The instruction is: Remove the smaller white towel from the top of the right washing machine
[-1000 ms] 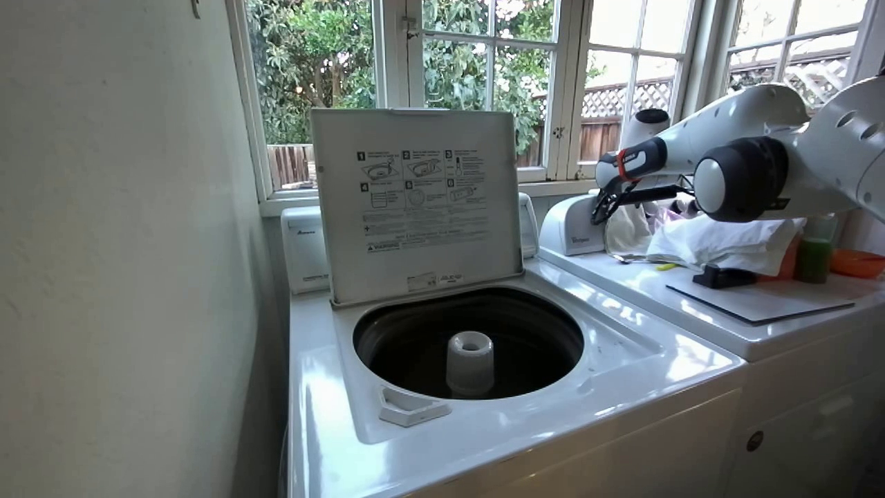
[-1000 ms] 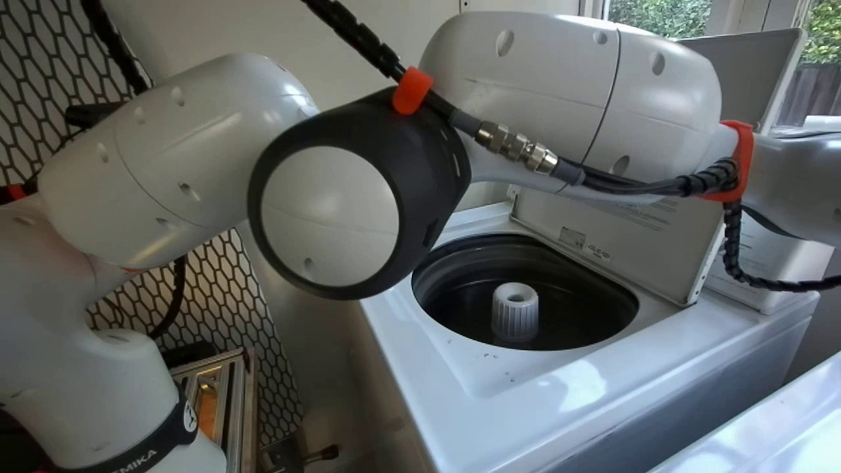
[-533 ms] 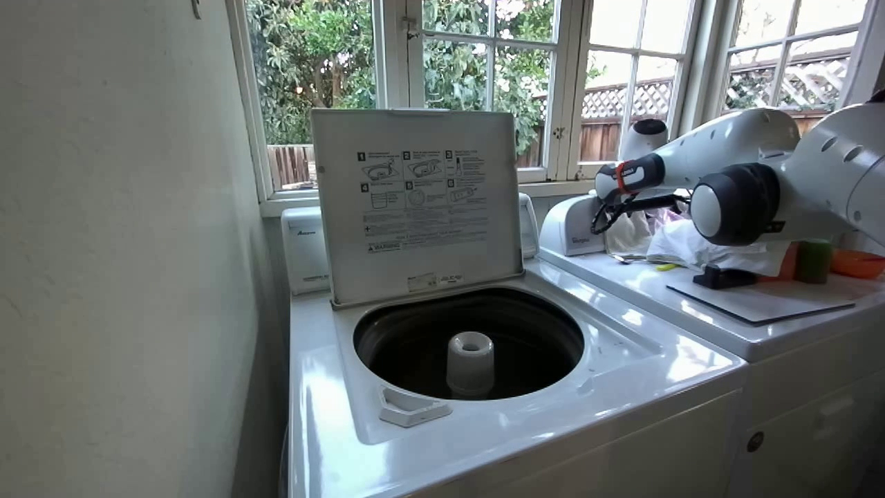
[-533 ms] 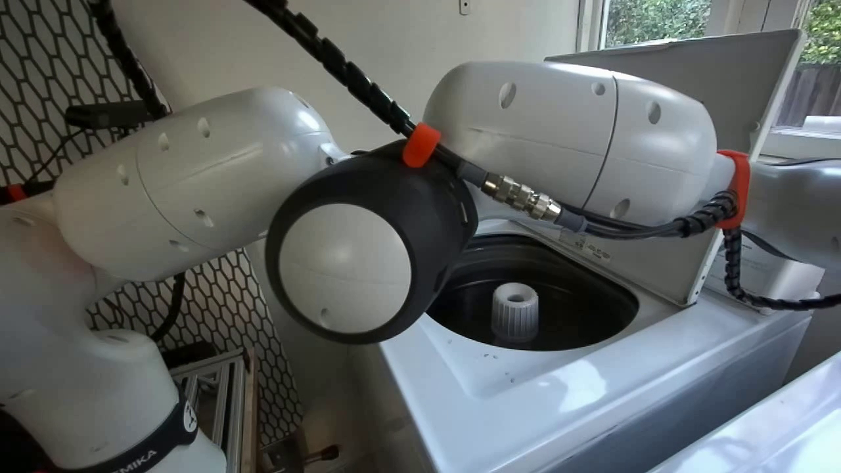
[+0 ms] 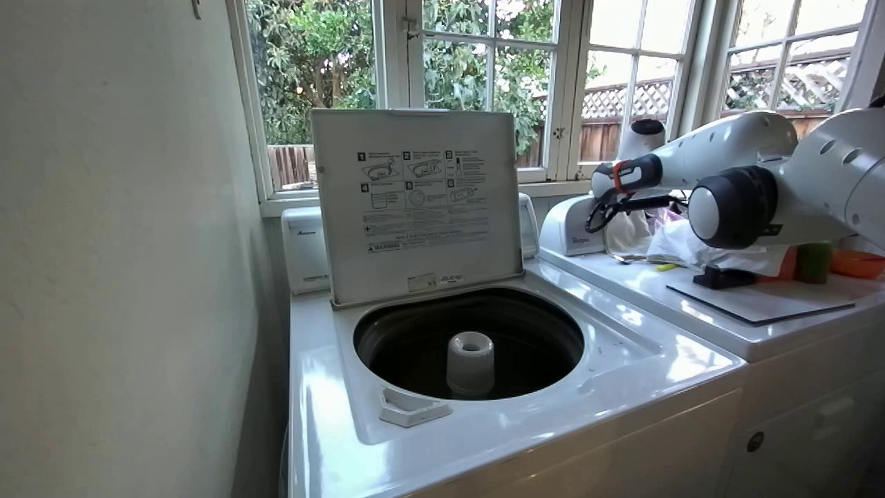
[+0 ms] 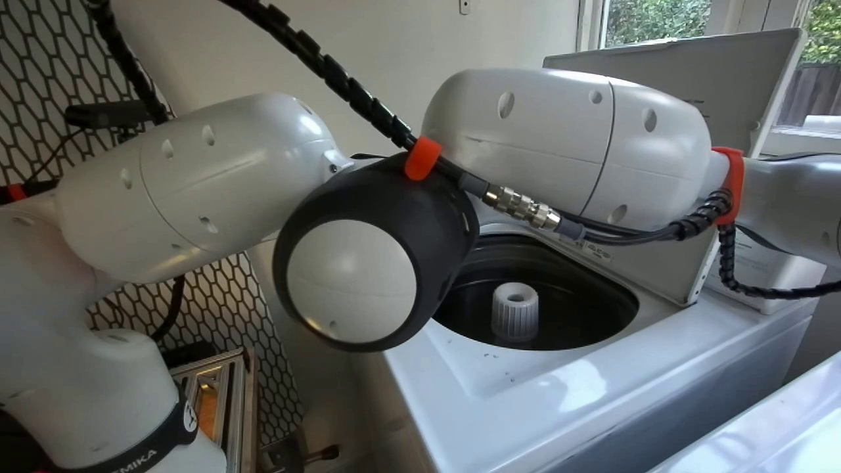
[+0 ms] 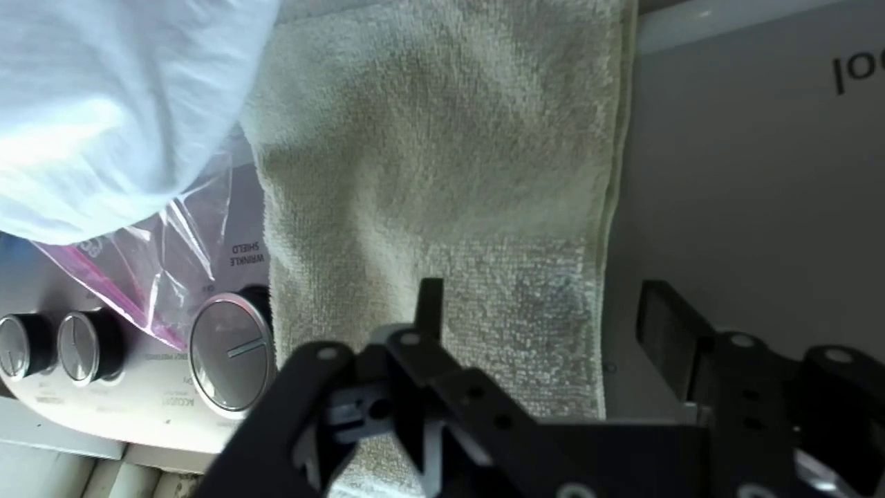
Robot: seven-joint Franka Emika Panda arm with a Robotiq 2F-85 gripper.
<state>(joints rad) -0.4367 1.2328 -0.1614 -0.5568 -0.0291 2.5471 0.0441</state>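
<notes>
Two machines side by side, a washer (image 5: pixel 539 415) with its lid (image 5: pixel 425 207) up and the right dryer (image 5: pixel 636 285) with a console (image 5: pixel 570 220) at its back; arm (image 6: pixel 420 217) lower in both exterior views than a second ago, most of the drop early, barely any since; reads as a descent slowing at its target, so approach nearly done, removal not begun; white cloth bundle (image 7: pixel 131 104) fills a corner of the wrist view, just beside the work; smaller white towel (image 7: pixel 442 173), as I take it, pale beige in this light, lies across the right machine's console, between the big dial (image 7: pixel 231 356) and some lettering (image 7: pixel 862 67); gripper (image 7: pixel 543 308) stands part open, nothing held, one finger (image 7: pixel 430 308) over the towel, the other finger (image 7: pixel 664 332) past the hem (image 7: pixel 611 194) above bare panel; whether either touches cloth, cannot tell; next, I judge, a little lower, then close across that hem; edge looks doubled, so a shallow bite could take one layer and leave the other
</notes>
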